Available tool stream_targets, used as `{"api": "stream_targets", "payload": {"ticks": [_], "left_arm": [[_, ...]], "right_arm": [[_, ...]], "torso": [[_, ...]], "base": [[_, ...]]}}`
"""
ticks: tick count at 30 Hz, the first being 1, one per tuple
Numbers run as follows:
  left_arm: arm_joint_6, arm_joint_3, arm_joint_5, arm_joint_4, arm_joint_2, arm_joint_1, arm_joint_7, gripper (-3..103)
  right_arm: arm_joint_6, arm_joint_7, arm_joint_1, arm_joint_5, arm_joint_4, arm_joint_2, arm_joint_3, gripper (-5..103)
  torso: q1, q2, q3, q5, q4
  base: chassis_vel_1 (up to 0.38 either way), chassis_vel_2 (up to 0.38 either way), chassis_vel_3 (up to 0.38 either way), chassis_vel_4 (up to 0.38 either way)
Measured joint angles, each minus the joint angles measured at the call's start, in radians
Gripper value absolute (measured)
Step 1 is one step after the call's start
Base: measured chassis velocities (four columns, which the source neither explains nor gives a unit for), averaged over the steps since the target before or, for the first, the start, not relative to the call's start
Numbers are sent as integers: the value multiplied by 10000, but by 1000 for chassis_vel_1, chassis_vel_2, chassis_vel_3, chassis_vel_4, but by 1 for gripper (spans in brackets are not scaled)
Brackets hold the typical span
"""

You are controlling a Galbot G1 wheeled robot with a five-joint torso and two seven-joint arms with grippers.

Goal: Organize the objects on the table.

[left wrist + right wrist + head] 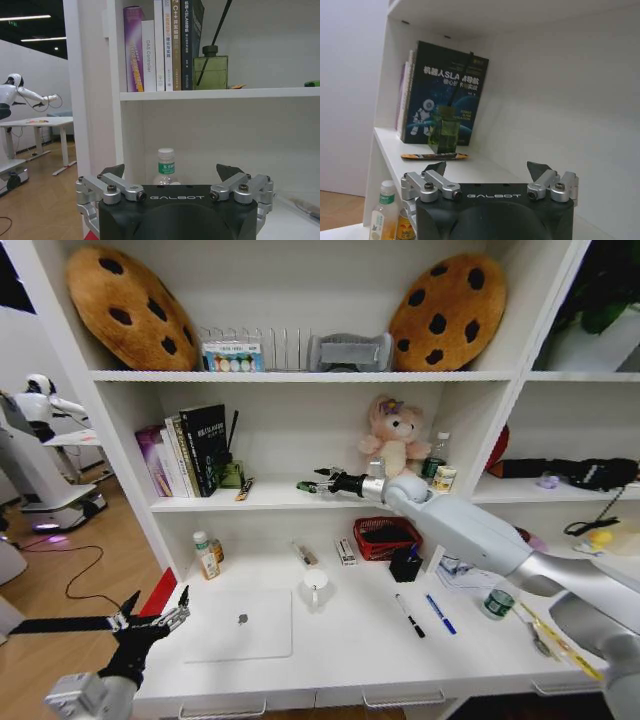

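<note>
On the white table (350, 660) lie a thin silver laptop (240, 625), a black pen (409, 615) and a blue pen (440, 613). A small clear bottle with a green label (205, 555) (165, 157) (380, 212) stands at the back left. My right gripper (320, 481) (487, 170) reaches over the middle shelf, open and empty. A tiny green toy car (305, 487) (312, 83) sits on that shelf just past its fingertips. My left gripper (160, 595) (170, 172) hangs open off the table's front left corner, pointing at the bottle.
Books (190, 450), a green diffuser bottle (232, 472) (445, 135) and a pink plush bear (395, 435) share the middle shelf. A white mug (315, 588), red basket (385, 535) and green-lidded jar (497, 602) stand on the table. Cookie cushions (130, 305) sit on top.
</note>
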Motion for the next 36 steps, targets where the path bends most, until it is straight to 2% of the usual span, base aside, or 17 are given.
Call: {"api": "stream_targets", "payload": {"ticks": [2, 5, 6, 7, 9, 11, 14, 15, 17, 18, 21, 22, 25, 26, 28, 32, 36], "left_arm": [[0, 0, 0, 0, 0, 1, 0, 100], [1, 1, 0, 0, 0, 0, 0, 100], [1, 1, 0, 0, 0, 0, 0, 100], [1, -1, 0, 1, 0, 1, -11, 100], [1, -1, 0, 0, 1, 1, -4, 100], [1, -1, 0, 0, 1, 1, -5, 100], [1, -1, 0, 0, 0, 2, -8, 100], [1, -1, 0, 0, 0, 2, -8, 100], [1, -1, 0, 0, 0, 1, -8, 100], [1, -1, 0, 0, 0, 1, -8, 100], [1, -1, 0, 0, 0, 1, -5, 100], [1, -1, 0, 0, 0, 1, -5, 100], [1, 0, 0, 0, 1, 1, -7, 100], [1, 0, 0, 0, 1, 1, -7, 100], [1, -1, 0, 0, 0, 1, -7, 100], [1, -1, 0, 0, 0, 0, -7, 100], [1, -1, 0, 0, 0, 1, -7, 100]], "right_arm": [[74, 263, -286, -29, 434, -305, 343, 93], [440, 2272, -2083, -389, 2984, -2082, 2024, 100], [440, 2272, -2083, -389, 2984, -2082, 2024, 100], [557, 2749, -2606, -514, 3487, -2514, 2442, 100], [756, 3845, -4770, -894, 4762, -3532, 4035, 100], [813, 4161, -5367, -945, 5022, -3654, 4419, 100], [880, 5186, -7608, -1048, 5941, -3622, 6245, 100], [880, 5186, -7608, -1048, 5941, -3622, 6245, 100], [849, 5646, -10312, -1313, 6617, -3201, 8686, 100], [849, 5646, -10312, -1313, 6617, -3201, 8686, 100], [820, 5958, -14244, -1931, 7281, -1784, 11034, 100], [820, 5958, -14244, -1931, 7281, -1784, 11034, 100], [1110, 5852, -16857, -3292, 7478, 116, 11712, 100], [1110, 5852, -16857, -3292, 7478, 116, 11712, 100], [1250, 5829, -17687, -3826, 7547, 1062, 11684, 100], [1442, 5713, -18098, -4300, 7389, 1851, 11533, 100], [1455, 5669, -18062, -4275, 7236, 2129, 11489, 100]], "torso": [[1, -1, 1, 3, 0], [1, -1, -1, 6, -5], [1, -1, -1, 6, -5], [1, 0, -1, 3, -7], [-2, 2, -3, 3, -15], [-3, 2, -3, 8, -16], [0, 0, -1, 5, 5], [0, 0, -1, 5, 5], [1, 0, -1, 0, 6], [1, 0, -1, 0, 6], [1, 0, 0, 6, -4], [1, 0, 0, 6, -4], [0, 1, -2, 5, -9], [0, 1, -2, 5, -9], [-1, 1, -3, -1, -3], [-1, 2, -1, -1, -2], [-1, 1, -1, -1, -1]], "base": [[0, 0, 0, 0], [0, 0, 0, 0], [0, 0, 0, 0], [0, 0, 0, 0], [0, 0, 0, 0], [0, 0, 0, 0], [0, 0, 0, 0], [0, 0, 0, 0], [0, 0, 0, 0], [0, 0, 0, 0], [0, 0, 0, 0], [0, 0, 0, 0], [0, 0, 0, 0], [0, 0, 0, 0], [-49, -47, 50, 45], [-86, -85, 85, 84], [-155, -157, 183, 152]]}}
